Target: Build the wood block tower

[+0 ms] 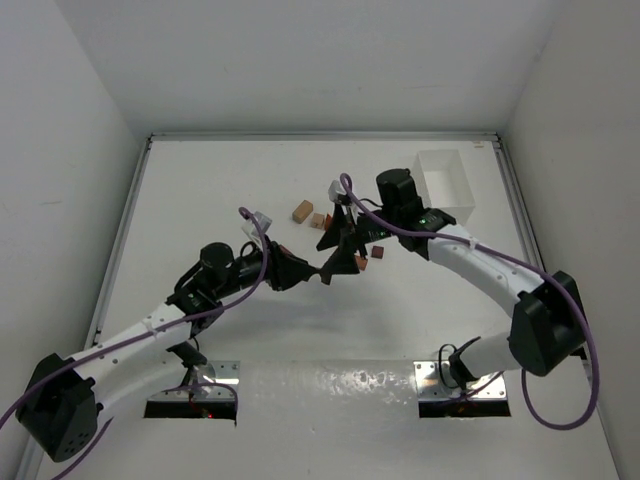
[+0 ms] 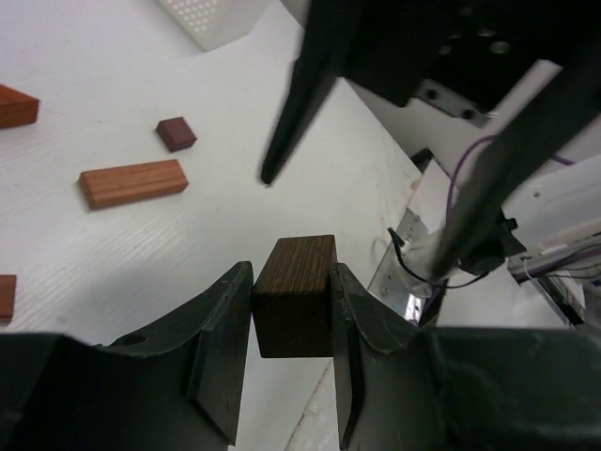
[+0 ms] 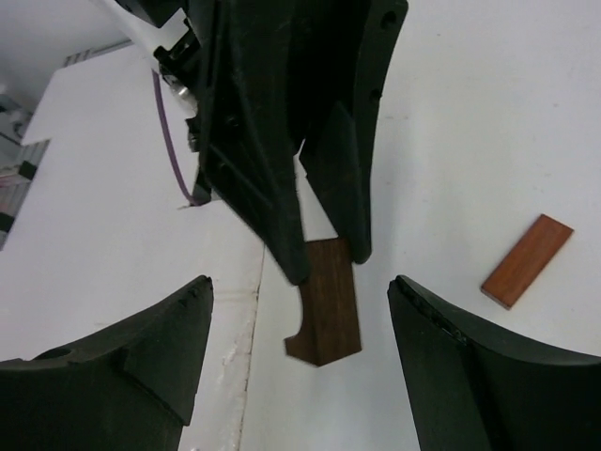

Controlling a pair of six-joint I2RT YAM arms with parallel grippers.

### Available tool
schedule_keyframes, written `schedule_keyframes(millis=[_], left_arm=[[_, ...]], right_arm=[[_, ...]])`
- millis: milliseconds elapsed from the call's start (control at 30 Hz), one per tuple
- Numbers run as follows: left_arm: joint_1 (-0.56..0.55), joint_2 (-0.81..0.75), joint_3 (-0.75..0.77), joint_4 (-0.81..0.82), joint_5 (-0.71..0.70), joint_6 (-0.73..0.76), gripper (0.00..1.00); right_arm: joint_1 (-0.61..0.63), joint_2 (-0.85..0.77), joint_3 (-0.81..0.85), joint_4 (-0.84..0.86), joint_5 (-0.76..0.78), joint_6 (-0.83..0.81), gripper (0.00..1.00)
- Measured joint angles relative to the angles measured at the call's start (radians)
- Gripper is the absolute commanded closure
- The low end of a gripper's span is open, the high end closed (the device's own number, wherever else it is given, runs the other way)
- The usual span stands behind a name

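Observation:
My left gripper [image 2: 291, 274] is shut on a dark brown wooden block [image 2: 296, 291] and holds it above the table. The right wrist view shows the block [image 3: 329, 310] sticking out below the left fingers [image 3: 282, 216]. My right gripper [image 3: 300, 287] is open and empty, its jaws wide on either side of the held block without touching it. In the top view the two grippers meet at the table's middle, left gripper [image 1: 307, 265] and right gripper [image 1: 345, 248]. Loose blocks lie nearby: a reddish-brown bar [image 2: 131, 181], a small dark cube [image 2: 176, 132] and a pale tan block [image 1: 302, 210].
A white box [image 1: 468, 185] stands at the back right. More small blocks lie by the right gripper [image 1: 378, 252] and behind it [image 1: 318, 220]. A reddish bar [image 3: 527, 260] lies right of the grippers. White walls enclose the table on three sides.

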Motion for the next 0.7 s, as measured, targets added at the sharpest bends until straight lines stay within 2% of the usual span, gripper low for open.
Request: schedule_keyframes(millis=[133,300,433,567,700], left_arm=[[-0.006,-0.011,0.000,0.027,0.042,0.000,1.00],[-0.006,-0.020,0.000,0.049,0.064,0.000,1.00],[-0.006,-0.020,0.000,0.049,0.068,0.000,1.00],[-0.006,-0.020,0.000,0.049,0.069,0.000,1.00],[-0.006,-0.020,0.000,0.049,0.068,0.000,1.00]], right_arm=[[0.000,0.090,0.033,-0.008,-0.042,-0.005,0.30],[0.000,0.127,0.034,-0.050,-0.083,-0.016,0.32],[0.001,0.127,0.034,-0.056,-0.106,-0.023,0.43],[0.006,0.127,0.033,-0.060,-0.119,-0.022,0.44],[0.014,0.128,0.034,-0.077,-0.124,-0.027,0.52]])
